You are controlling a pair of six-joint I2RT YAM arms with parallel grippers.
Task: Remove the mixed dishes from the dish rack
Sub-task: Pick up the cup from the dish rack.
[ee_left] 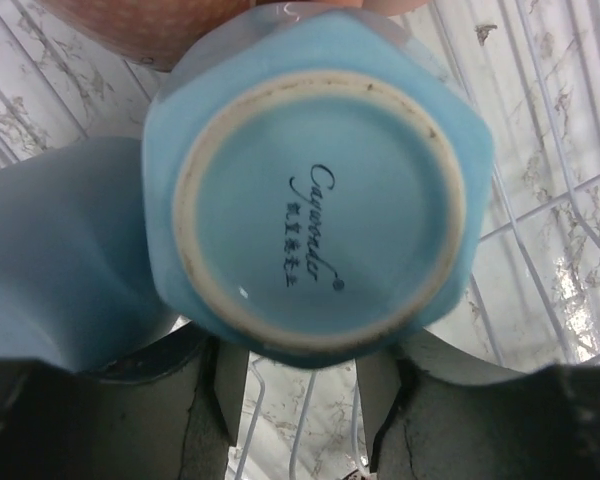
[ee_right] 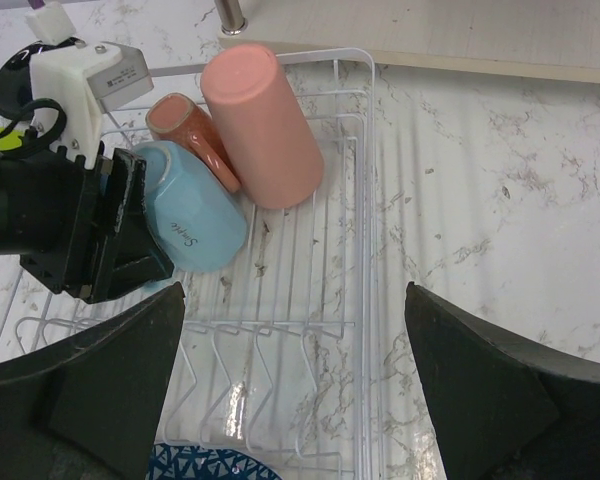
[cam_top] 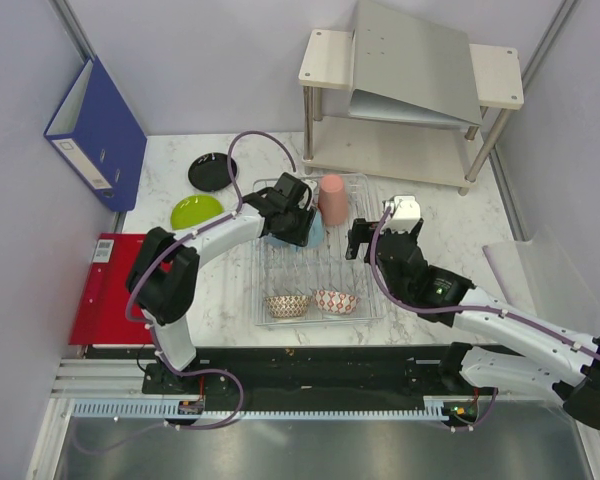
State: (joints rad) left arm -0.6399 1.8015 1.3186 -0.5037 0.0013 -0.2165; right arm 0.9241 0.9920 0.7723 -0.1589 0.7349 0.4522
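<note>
The marble table (cam_top: 225, 300) is being shared by a beige shelf (cam_top: 380, 150) at the far right and the dish rack (cam_top: 310, 265) at the middle. 2 small plates, a black plate (cam_top: 212, 172) and a lime-green plate (cam_top: 196, 210), are being borne by the table just left of the rack's far end. At that far end a salmon-pink cup (ee_right: 260, 125) is being held upside down and a salmon-pink mug (ee_right: 180, 115) is being cradled at a lean beside it. Just near of them a light-blue cup (ee_right: 195, 225) is being shown base-on to the left wrist camera, with a 2nd light-blue cup (ee_left: 60, 250) beside it. 2 patterned bowls, a brown-white bowl (cam_top: 288, 305) and a red-white bowl (cam_top: 336, 301), are being carried side by side at the near end.

The left gripper (cam_top: 300, 225) is being held against the 1st light-blue cup. Whether its fingers (ee_left: 220, 400) are being clamped on the cup cannot be told. The right gripper (ee_right: 295, 295) is being held over the rack's right edge, its jaws being shown wide apart with nothing between them.
</note>
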